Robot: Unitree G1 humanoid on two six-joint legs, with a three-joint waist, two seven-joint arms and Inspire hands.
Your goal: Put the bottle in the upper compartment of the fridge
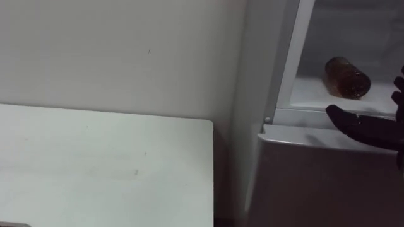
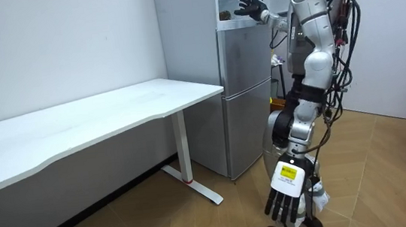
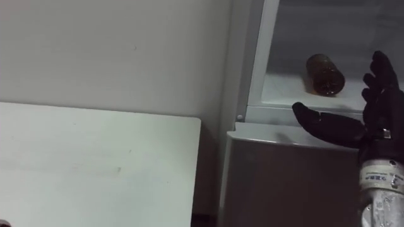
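Left eye view: right hand (image 1: 372, 129) cropped, bottle (image 1: 346, 77) in fridge (image 1: 285, 75).

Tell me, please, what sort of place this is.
Probably a plain test room or office rather than a kitchen: a silver fridge stands by a bare wall, a brown bottle lies in its open upper compartment, and a long white table stands beside it.

You have one bottle (image 3: 325, 74) to count, one fridge (image 2: 244, 71) and one white worktop (image 1: 95, 164). Of the robot's hands you can count two: one right hand (image 3: 379, 123) and one left hand (image 2: 286, 195).
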